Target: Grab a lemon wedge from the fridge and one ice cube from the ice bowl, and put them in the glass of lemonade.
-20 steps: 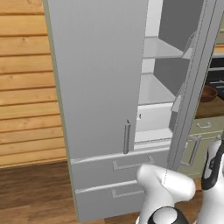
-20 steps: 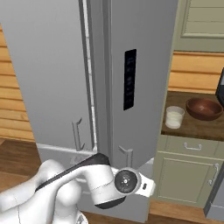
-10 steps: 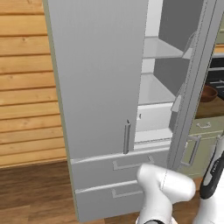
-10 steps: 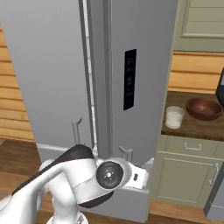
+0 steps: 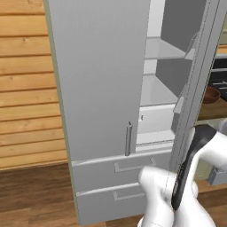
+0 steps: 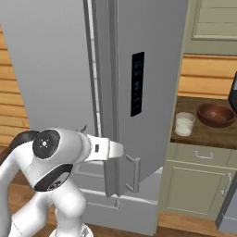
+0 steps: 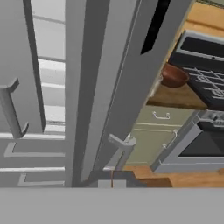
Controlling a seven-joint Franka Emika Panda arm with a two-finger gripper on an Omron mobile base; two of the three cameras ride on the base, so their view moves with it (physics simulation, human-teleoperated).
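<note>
Wooden counter (image 6: pixel 203 132) sits just right of the fridge (image 6: pixel 139 69), and on it a glass of lemonade (image 6: pixel 184 124) stands nearest the fridge, with a brown bowl (image 6: pixel 216 115) just beyond it, further from the fridge. Inside the fridge, white shelves (image 5: pixel 156 91) show through the open door, one above another. Wood floor (image 5: pixel 31 195) spreads left of the fridge's base.

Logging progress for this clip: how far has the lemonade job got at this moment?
Done: the fridge has its right door swung open, showing bare white shelves. In hand: nothing; the end effector is shut and empty, near that door's handle. Left: find and take the lemon wedge, take an ice cube, and drop both into the glass of lemonade standing beside the brown bowl.
</note>
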